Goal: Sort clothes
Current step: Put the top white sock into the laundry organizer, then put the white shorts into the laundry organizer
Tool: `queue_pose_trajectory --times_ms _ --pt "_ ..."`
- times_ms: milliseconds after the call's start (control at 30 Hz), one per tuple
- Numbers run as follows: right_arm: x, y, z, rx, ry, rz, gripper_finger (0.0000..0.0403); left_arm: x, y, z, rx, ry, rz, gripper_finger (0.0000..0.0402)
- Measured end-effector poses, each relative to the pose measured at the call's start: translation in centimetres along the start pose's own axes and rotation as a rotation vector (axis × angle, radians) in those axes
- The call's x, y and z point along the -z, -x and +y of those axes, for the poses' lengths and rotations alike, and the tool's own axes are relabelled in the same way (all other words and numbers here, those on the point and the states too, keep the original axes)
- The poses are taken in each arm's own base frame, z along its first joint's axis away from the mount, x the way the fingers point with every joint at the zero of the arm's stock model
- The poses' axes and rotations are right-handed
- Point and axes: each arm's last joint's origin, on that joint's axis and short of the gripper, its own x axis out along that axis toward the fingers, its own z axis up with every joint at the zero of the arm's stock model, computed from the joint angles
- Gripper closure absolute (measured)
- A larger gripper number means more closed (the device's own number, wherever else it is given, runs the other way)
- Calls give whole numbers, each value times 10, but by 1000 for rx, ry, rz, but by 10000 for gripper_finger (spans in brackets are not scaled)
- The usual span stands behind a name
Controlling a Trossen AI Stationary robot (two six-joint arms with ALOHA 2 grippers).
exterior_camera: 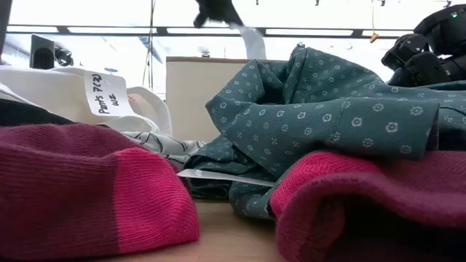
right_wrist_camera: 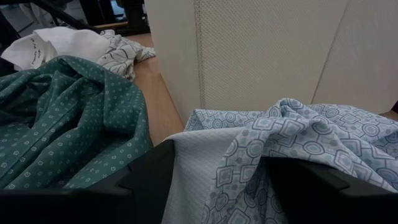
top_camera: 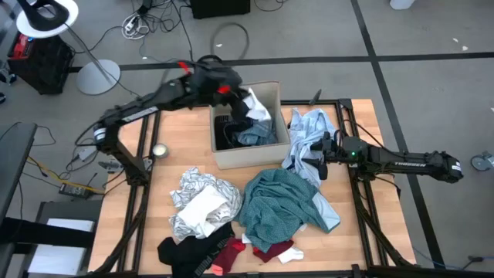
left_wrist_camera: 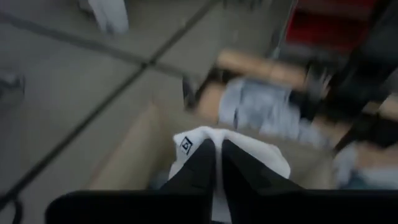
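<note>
My left gripper (top_camera: 241,102) hangs over the tan cardboard box (top_camera: 231,158), shut on a white garment (top_camera: 259,108). A black piece and a pale blue piece lie inside the box. My right gripper (top_camera: 318,158) stands open at the table's right, low over a pale blue patterned garment (top_camera: 303,137) whose cloth bulges between its fingers (right_wrist_camera: 217,155). In front of the box lie a teal dotted shirt (top_camera: 282,205), a silvery white garment (top_camera: 201,205), a black one (top_camera: 189,251) and red socks (top_camera: 258,251). My left gripper pinches a fold of the white garment (left_wrist_camera: 198,149) between its two fingers, which stand almost together. The fingers slant down from the table's left. The cloth wraps round both fingertips and hangs slack below them (exterior_camera: 253,42), above the box's opening. Whether my right gripper touches the pale blue cloth, I cannot tell.
A small round metal thing (top_camera: 160,151) lies on the table left of the box. In the low view the red socks (exterior_camera: 87,189) and the teal shirt (exterior_camera: 328,109) fill the near edge. Dark frame rails run along the table's left and right sides.
</note>
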Motion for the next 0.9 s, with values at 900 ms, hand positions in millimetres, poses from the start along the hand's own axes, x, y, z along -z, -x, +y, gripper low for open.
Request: queue_pose_trajectory --times_ms 900 --pt "0 0 0 0 0 1 149 23 10 -38 -30 -223 188 277"
